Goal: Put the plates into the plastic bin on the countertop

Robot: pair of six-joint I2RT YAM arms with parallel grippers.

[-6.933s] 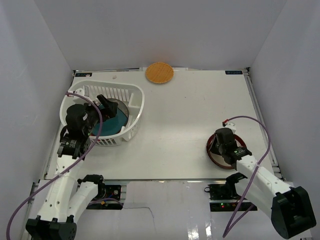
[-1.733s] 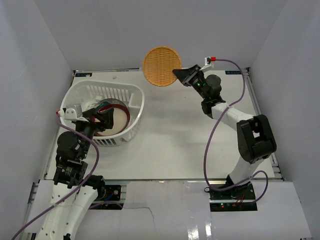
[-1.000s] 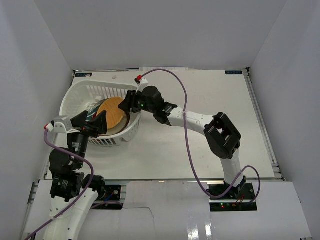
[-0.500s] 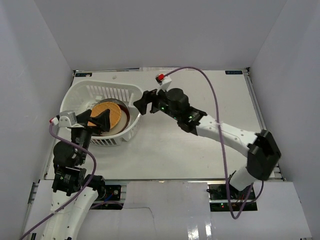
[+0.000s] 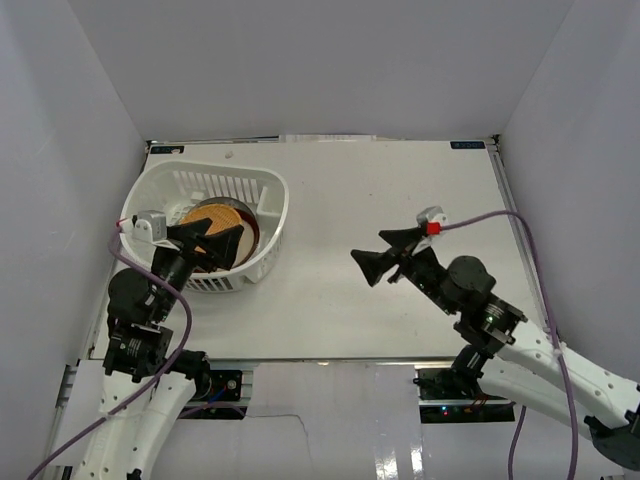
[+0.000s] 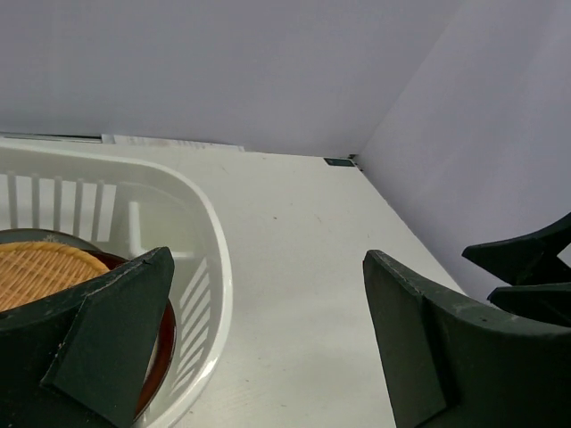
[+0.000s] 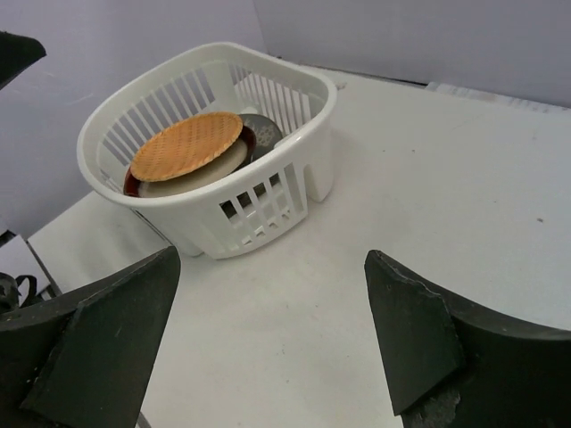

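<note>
The white plastic bin (image 5: 265, 215) stands at the left of the countertop (image 5: 400, 180). The orange woven plate (image 7: 187, 143) lies on top of the plates stacked in it, over a maroon-rimmed cream plate (image 7: 192, 174) and beside a grey one (image 7: 259, 134). The plates lower in the stack are hidden. My left gripper (image 5: 226, 227) hovers open above the bin's near side, holding nothing. Well to the right of the bin, over bare countertop, my right gripper (image 5: 366, 243) is open and empty, pointing toward the bin. From the left wrist I see the bin's rim (image 6: 210, 232) and the orange plate (image 6: 36, 272).
White enclosure walls close in the countertop at the back and on both sides. Thin metal rails (image 5: 515, 230) run along its edges. Purple cables (image 5: 500, 218) loop off both wrists. Bare white surface lies between the bin and the right gripper.
The right arm has pulled back from the bin to the near right with its jaws open, leaving the orange plate on the stack. The left gripper has risen a little and shifted sideways.
</note>
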